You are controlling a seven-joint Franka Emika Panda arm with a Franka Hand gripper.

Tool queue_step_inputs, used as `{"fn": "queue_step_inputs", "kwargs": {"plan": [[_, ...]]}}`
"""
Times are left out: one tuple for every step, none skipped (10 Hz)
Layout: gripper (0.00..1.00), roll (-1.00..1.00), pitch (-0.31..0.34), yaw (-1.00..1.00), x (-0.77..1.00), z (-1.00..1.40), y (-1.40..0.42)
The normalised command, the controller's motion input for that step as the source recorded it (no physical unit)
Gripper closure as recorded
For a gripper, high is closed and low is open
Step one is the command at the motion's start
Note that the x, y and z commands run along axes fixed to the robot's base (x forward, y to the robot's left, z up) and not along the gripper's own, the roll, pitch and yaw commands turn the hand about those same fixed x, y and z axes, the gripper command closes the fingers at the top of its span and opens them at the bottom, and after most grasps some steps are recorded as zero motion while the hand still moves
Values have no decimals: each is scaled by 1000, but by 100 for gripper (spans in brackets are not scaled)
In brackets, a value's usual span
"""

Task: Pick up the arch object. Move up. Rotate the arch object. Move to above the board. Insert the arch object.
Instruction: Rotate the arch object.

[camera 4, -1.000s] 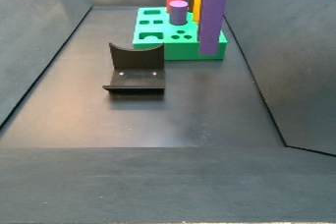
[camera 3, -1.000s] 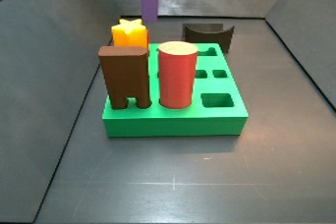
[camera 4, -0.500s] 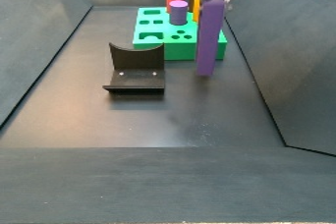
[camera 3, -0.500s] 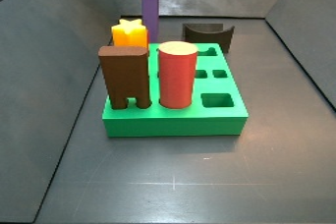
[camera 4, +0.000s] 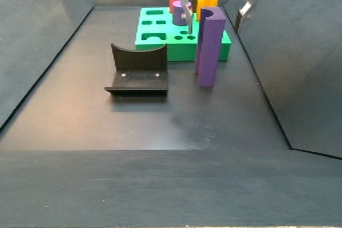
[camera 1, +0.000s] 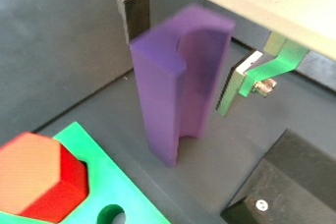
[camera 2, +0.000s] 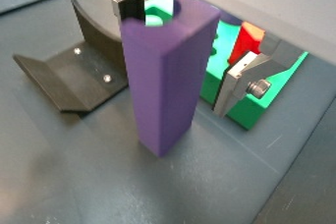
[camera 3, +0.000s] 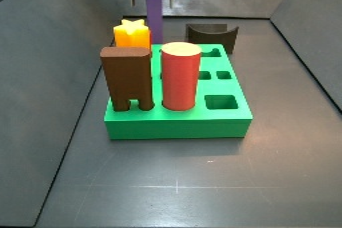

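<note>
Arch object (camera 4: 210,50), tall and purple, stands upright on the dark floor just beside the board's (camera 4: 174,47) edge, near the far wall. The dark fixture (camera 4: 136,70) sits on the floor nearby. Around the arch's top the gripper (camera 1: 197,51) straddles it, fingers (camera 1: 136,17) apart on either side, not clearly pressing.

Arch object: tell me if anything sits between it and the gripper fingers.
Nothing visible does. In a wrist view the gripper straddles the top of the purple arch object, one finger on each side, with only bare gaps between pads and block. The arch object stands upright on the floor beside the board.
</note>
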Motion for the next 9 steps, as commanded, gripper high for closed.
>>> {"fn": "queue_step_inputs", "kwargs": {"plan": [[0, 35, 3, -9, -25, 1000, 4], [0, 45, 21, -7, -25, 957, 6], [0, 61, 40, -4, -14, 734, 9], [0, 71, 56, 2, -5, 555, 9], [0, 78, 80, 7, 9, 324, 10], [0, 82, 89, 11, 12, 210, 11], [0, 13, 14, -1000, 0, 0, 83], [0, 10, 13, -1000, 12, -43, 76], [0, 5, 12, -1000, 15, -37, 64]]}}
